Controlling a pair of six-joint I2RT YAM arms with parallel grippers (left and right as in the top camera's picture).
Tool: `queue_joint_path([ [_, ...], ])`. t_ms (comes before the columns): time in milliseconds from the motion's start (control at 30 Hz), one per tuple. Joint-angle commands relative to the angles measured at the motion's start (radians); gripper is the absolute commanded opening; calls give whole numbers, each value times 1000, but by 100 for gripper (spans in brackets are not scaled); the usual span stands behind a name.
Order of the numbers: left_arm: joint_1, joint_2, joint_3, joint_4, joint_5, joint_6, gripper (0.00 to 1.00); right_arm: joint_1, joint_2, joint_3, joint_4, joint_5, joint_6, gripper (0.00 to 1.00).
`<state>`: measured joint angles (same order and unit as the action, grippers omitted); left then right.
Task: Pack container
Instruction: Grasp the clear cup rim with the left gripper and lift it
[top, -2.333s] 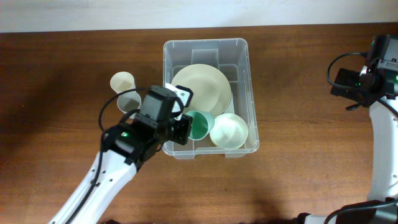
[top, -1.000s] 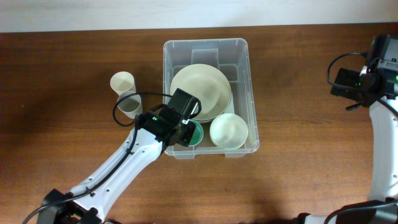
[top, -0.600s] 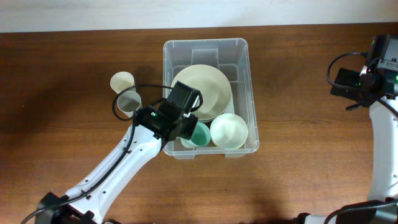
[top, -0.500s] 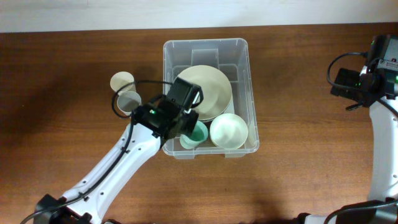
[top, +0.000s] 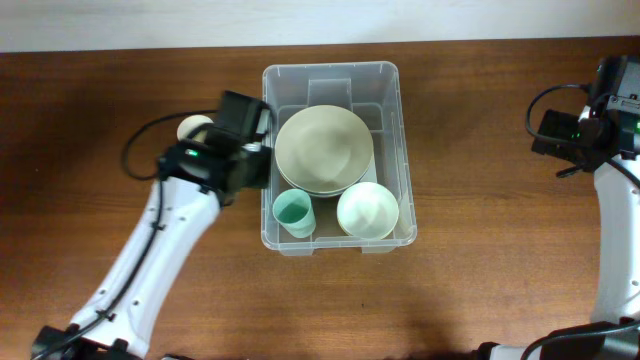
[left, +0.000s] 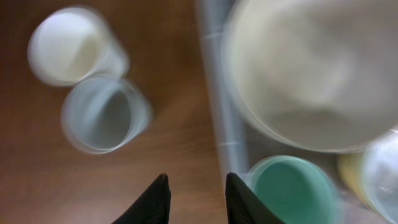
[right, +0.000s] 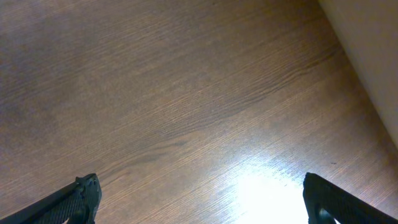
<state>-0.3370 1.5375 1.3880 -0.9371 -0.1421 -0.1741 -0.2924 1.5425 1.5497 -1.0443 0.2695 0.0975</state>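
Back from over the container, the left arm has swung away to the desk (top: 480, 230) on its left side, and the green cup (top: 292, 211) it was lowering half a second ago now stands upright on its own in the container's near-left corner.

The left claw (left: 197, 183) is open only a little, with bare wood showing between its fingers and nothing held. Just beside the green cup at the near end sits the pale bowl (top: 367, 210), close enough that I cannot tell whether they touch. Behind them the cream plate (top: 323, 150) fills the middle of the container (top: 330, 68), which sits mid-desk with its far end still free.

Outside the left wall, two cups wait: a clear cup (left: 102, 114) and, just beyond it, a cream cup (left: 65, 46), the pair set right against each other. Well off to the right, the right claw (right: 200, 190) hangs spread wide over bare desk, empty.

The risk lies in that crowded pair. A finger going down for the clear cup has little room on the cream cup's side, so it could tip or shove the neighbour. The narrow spread may also ride onto the rim instead of straddling it. On the way back, a low carry could clip the container wall.
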Motion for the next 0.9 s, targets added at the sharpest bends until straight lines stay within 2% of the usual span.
queue_joint_path([
  [0, 110, -6, 17, -40, -8, -73, 32, -3, 3, 4, 1, 12, 1, 99],
  [133, 214, -5, 17, -72, 24, -106, 41, -3, 3, 4, 1, 12, 1, 99],
  [200, 251, -5, 17, -72, 31, -129, 63, -3, 3, 4, 1, 12, 1, 99],
  [233, 269, -4, 17, -70, 40, -135, 70, -3, 3, 4, 1, 12, 1, 99],
  [267, 285, -1, 17, -66, 51, -145, 73, -3, 3, 4, 1, 12, 1, 99],
  [500, 387, 75, 3, -5, 209, -171, 74, -3, 3, 4, 1, 12, 1, 99],
  [633, 403, 171, 3, 39, 281, -174, 65, -3, 3, 4, 1, 12, 1, 99],
  [867, 404, 313, 3, 92, 312, -178, 64, -3, 3, 4, 1, 12, 1, 99],
])
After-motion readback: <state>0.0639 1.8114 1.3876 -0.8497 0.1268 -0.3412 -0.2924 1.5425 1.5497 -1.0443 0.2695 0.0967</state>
